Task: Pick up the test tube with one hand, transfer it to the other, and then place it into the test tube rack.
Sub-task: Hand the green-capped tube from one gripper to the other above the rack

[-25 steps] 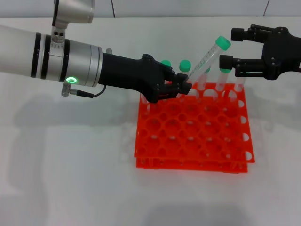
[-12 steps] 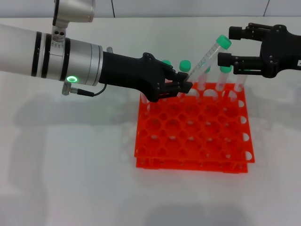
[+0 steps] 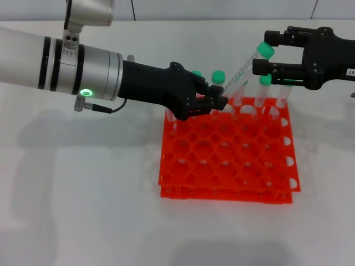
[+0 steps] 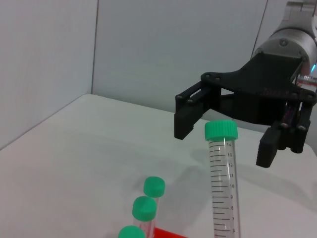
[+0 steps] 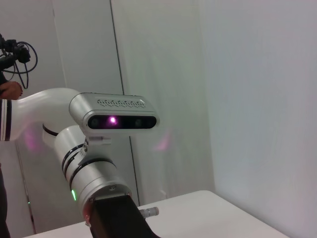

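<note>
The left gripper (image 3: 217,103) pinches the lower end of the test tube (image 3: 244,69), holding it tilted above the test tube rack (image 3: 227,155). The right gripper (image 3: 263,52) stands spread around the green cap, not closed. Pickup is done; transfer and racking remain.

Rack (image 3: 227,158) sits mid-tabletop (image 3: 83,210), other tubes (image 3: 218,77) standing in its back row. Left pincer (image 3: 217,103) over the rack's back-left holds the test tube (image 3: 244,67) tilted toward the right pincer (image 3: 263,52), whose fingers straddle the cap.
</note>
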